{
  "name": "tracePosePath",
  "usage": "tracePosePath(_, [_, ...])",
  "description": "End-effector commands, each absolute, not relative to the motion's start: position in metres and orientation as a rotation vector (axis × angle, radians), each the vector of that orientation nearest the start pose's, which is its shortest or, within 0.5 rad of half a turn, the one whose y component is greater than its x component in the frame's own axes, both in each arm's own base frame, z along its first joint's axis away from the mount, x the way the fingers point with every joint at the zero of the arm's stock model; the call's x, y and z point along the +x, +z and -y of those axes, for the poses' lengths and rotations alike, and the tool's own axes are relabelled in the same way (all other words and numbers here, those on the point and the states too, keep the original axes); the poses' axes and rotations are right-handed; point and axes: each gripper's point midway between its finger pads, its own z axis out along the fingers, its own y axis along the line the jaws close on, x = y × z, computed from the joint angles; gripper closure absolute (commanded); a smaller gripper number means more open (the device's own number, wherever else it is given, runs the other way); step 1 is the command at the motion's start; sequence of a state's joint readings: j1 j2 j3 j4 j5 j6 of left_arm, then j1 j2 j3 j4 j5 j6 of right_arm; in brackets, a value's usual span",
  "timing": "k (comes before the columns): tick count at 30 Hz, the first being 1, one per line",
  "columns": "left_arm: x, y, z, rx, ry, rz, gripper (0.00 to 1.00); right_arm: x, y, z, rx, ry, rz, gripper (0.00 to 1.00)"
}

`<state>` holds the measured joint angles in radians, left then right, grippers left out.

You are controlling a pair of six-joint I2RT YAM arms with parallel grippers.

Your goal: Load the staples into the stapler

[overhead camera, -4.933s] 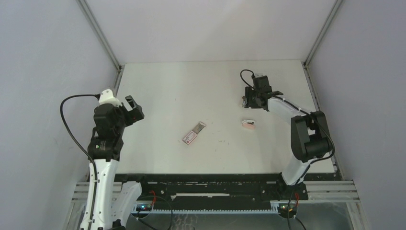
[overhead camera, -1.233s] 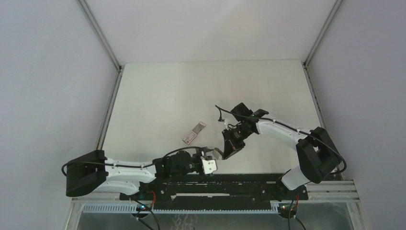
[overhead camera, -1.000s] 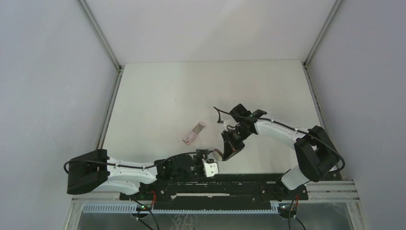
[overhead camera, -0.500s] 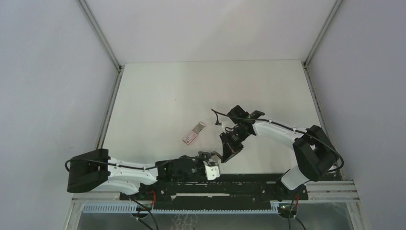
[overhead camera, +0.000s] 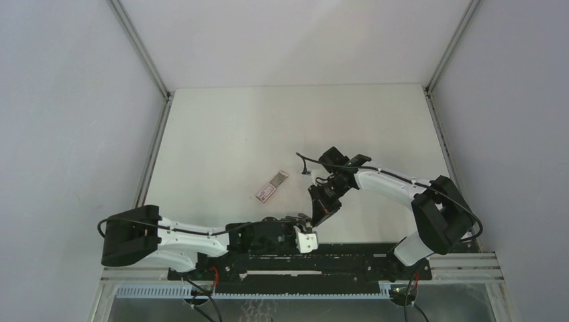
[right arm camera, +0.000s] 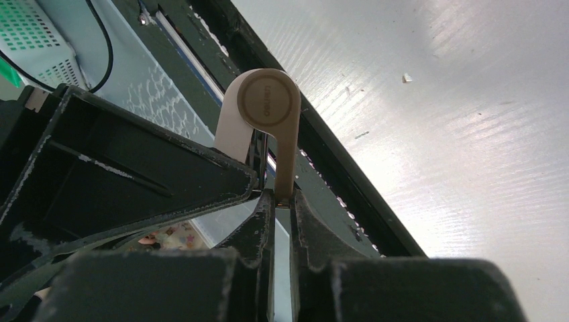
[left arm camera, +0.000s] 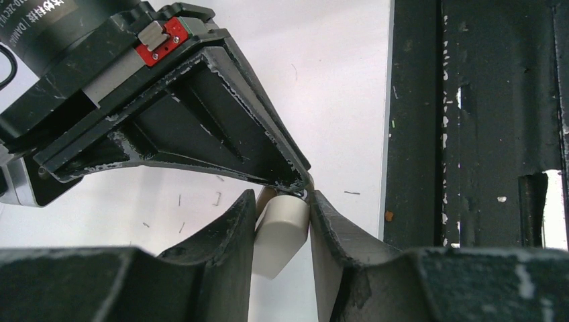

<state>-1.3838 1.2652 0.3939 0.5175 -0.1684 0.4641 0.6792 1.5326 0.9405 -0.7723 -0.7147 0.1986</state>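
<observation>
- Cream plastic with a bit of shiny metal: that is the stapler (left arm camera: 280, 235). It is up in the air, by the 6 o'clock edge of the counter (overhead camera: 221, 134). In the top view it is too small to see between the fingers.
- The right fingers (right arm camera: 312, 231) are almost shut. They pinch the thin tan end of the stapler.
- The left fingers (left arm camera: 225, 235) are narrow. They press on both flat sides of the fat cream end, so both sets of fingers hold the same small thing.
- I think the stapler is very light and hard, and its smooth skin may slip. It has a joint, so one half can swing if only the other half is held. The flat sides are the best place to hold it, not the round cap.
- In the right wrist view its long side runs from 6 o'clock at the fingers up to 12 o'clock, with the round cap on top. In the left wrist view it runs from 7 o'clock to 1 o'clock, and the metal tip points to 1 o'clock.
- The staples (overhead camera: 272, 186) lie flat on the counter, at about 10 o'clock from where the fingers meet. The box runs from 7 o'clock to 1 o'clock.
- I think the card box is light and a hard squeeze will bend it. The thin strips can snap. Hold it softly by its long edges.
</observation>
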Motion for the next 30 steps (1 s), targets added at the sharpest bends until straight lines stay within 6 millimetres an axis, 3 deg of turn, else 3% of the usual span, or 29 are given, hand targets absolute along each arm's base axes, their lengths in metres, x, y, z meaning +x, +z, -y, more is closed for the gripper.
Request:
tracePosePath(1, [0.124,0.116,0.356,1.426,-0.426,-1.286,0.84,0.137,0.115,-0.259,-0.822,1.21,-2.788,1.0])
tracePosePath(3, [0.126,0.116,0.355,1.411,-0.418,-1.299,0.96,0.142,0.119,-0.256,-0.798,1.207,-2.769,1.0])
tracePosePath(4, [0.128,0.118,0.355,1.395,-0.412,-1.309,0.99,0.144,0.121,-0.255,-0.786,1.201,-2.764,0.95])
tracePosePath(7, [0.137,0.12,0.352,1.326,-0.386,-1.355,1.0,0.152,0.122,-0.249,-0.748,1.15,-2.746,0.64])
tracePosePath(11, [0.145,0.12,0.347,1.246,-0.406,-1.414,1.0,0.161,0.125,-0.245,-0.673,1.133,-2.714,0.49])
tracePosePath(17, [0.157,0.132,0.339,1.089,-0.559,-1.465,1.0,0.176,0.123,-0.239,-0.478,1.019,-2.661,0.47])
tracePosePath(21, [0.157,0.137,0.34,1.03,-0.707,-1.487,1.0,0.177,0.129,-0.249,-0.361,1.084,-2.565,0.5])
tracePosePath(30, [0.155,0.138,0.337,1.031,-0.757,-1.47,1.0,0.184,0.138,-0.258,-0.229,1.114,-2.493,0.59])
